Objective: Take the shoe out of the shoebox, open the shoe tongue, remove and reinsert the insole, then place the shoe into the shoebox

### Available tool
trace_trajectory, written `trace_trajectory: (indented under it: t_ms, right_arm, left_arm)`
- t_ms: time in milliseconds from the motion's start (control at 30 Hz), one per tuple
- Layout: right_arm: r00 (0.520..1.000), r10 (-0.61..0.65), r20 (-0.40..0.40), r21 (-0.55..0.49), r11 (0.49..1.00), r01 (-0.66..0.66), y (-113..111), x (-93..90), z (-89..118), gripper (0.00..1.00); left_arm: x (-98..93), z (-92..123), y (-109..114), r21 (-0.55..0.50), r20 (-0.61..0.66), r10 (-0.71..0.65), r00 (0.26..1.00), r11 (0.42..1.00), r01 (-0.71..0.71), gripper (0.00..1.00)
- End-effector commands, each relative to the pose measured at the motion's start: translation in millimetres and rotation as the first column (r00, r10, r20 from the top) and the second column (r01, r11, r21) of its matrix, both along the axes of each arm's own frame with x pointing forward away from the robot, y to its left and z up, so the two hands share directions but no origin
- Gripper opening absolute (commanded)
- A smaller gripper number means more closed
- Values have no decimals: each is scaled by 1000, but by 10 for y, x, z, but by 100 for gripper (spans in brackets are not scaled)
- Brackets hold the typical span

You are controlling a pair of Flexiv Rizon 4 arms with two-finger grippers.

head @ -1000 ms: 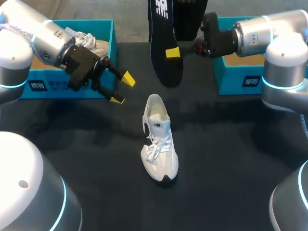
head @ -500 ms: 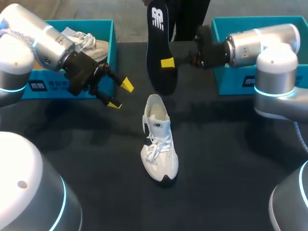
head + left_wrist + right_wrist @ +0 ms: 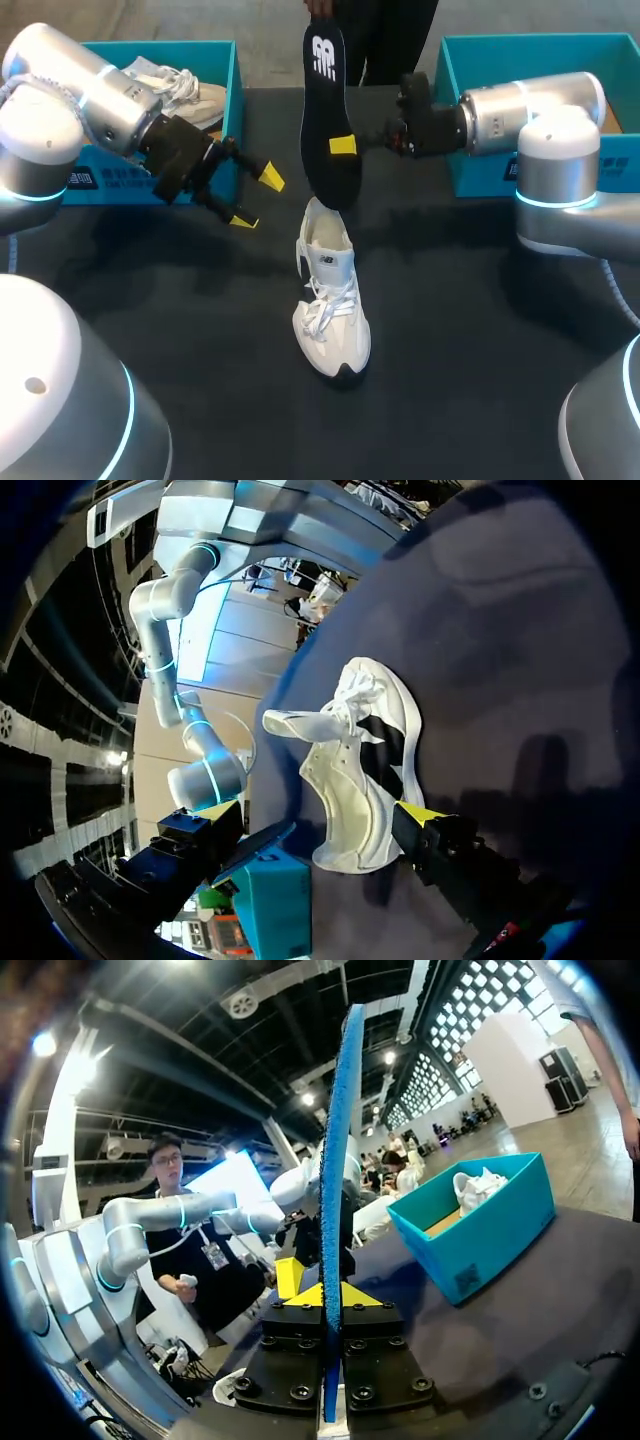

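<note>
A white shoe [image 3: 330, 300] stands upright mid-table, toe toward me, and it also shows ahead of the fingertip [image 3: 418, 814] in the left wrist view as the white shoe [image 3: 360, 770]. My right gripper [image 3: 343, 146] is shut on a black insole [image 3: 323, 100], held on end with its lower tip just over the shoe's heel opening. In the right wrist view the insole [image 3: 333, 1150] is edge-on, clamped between the yellow tips of the right gripper [image 3: 330, 1295]. My left gripper [image 3: 255, 198] hangs open and empty to the left of the shoe.
A teal shoebox [image 3: 235, 110] at the back left holds a second white shoe [image 3: 185, 88]; it appears as the teal shoebox [image 3: 470, 1225] in the right wrist view. Another teal shoebox [image 3: 470, 150] stands at the back right, behind my right arm.
My right arm has carried the insole left and down, so its lower tip now sits over the shoe's heel. The left gripper shifted only slightly and stays open.
</note>
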State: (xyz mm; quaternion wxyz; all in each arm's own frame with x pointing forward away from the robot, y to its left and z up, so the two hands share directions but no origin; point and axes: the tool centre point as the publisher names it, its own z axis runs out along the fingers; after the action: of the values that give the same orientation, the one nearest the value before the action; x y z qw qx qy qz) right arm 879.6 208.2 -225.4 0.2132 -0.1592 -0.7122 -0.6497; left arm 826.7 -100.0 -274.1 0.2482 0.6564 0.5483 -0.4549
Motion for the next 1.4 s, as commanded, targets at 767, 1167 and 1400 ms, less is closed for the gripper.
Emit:
trace_trajectory:
  t_ms: [767,1167,1400]
  right_arm:
    - [1000,-6,-25,-2,1000,6,125,-25,-126,0]
    - [1000,0,-30,7,1000,1,186,-46,-176,0]
    - [999,-17,-38,1,1000,17,193,-89,-262,0]
  left_arm:
    - [92,28,72,165,-432,208,877,975,-150,100]
    - [72,86,24,204,-419,248,873,963,-176,100]
    - [50,112,51,220,-426,283,859,954,-205,100]
